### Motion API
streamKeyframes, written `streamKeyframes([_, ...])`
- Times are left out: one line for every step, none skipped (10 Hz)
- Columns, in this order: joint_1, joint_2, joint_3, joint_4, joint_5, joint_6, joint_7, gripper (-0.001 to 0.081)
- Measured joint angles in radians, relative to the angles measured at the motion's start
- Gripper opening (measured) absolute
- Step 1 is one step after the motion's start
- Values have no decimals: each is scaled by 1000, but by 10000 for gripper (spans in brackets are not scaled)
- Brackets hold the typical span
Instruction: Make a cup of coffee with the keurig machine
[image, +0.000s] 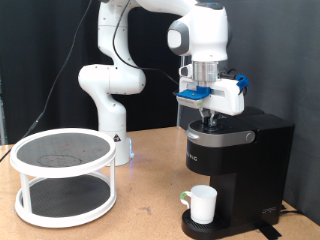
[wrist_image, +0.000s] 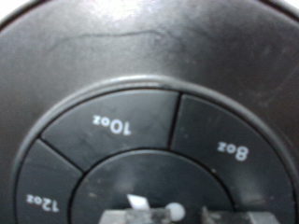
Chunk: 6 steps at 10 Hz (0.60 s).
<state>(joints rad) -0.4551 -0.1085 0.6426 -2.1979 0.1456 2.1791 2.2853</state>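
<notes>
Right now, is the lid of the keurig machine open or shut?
Shut. The keurig machine has its lid flat, and the gripper is directly over the top panel; the wrist view shows the size buttons close up.

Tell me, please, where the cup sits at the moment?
In the exterior view, the cup stands at the bottom, right of centre, on the drip tray under the keurig machine, right of the round two-tier rack.

Tool (image: 209, 117) fingertips hidden vs black keurig machine (image: 240, 160) lid; its right base visible in exterior view.
</notes>
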Motion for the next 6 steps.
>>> streamKeyframes([-2,10,-1,11,0,-12,3,0])
streamKeyframes([-4,22,-2,25,0,-33,4,0])
streamKeyframes([-5,41,-5,47,1,-69,3,0])
streamKeyframes([-7,64,-7,76,6,-110,-3,0])
streamKeyframes([-9,88,-11,106,13,-154,-21,0])
streamKeyframes([-11,116,-16,139,22,-206,-46,0])
